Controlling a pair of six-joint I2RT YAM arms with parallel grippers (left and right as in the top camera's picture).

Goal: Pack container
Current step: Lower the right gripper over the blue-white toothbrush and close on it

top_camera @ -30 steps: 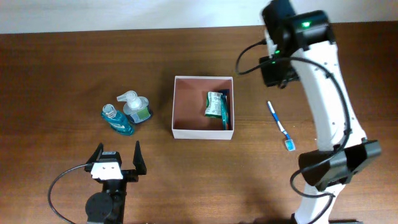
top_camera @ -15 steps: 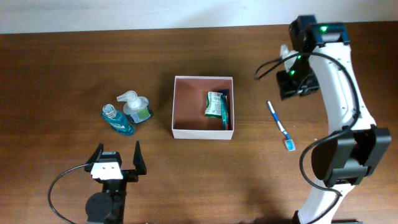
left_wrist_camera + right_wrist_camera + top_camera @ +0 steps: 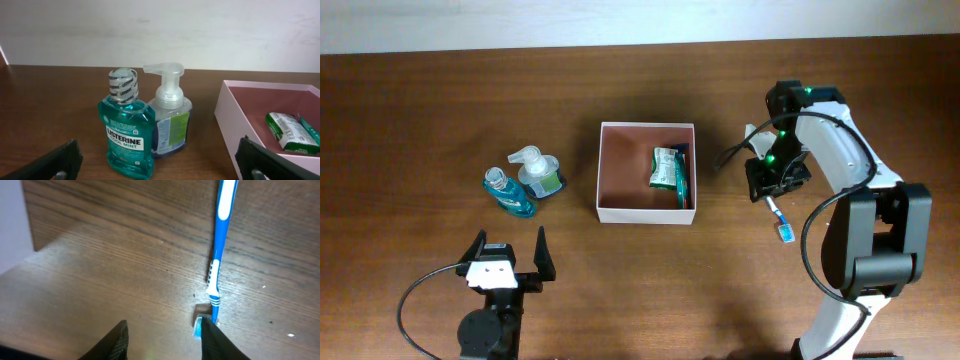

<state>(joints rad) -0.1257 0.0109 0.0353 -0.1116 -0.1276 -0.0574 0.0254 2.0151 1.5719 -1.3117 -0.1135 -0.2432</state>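
The container sits mid-bench (a green packet lies inside), the right claw spread low over a blue toothbrush to its right, the left claw likewise spread, well apart.

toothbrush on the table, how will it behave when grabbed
The toothbrush looks thin and lies flat on the table, so it probably leaves little to pinch. Its smooth plastic handle may slip or pivot. Likely light and stiff.
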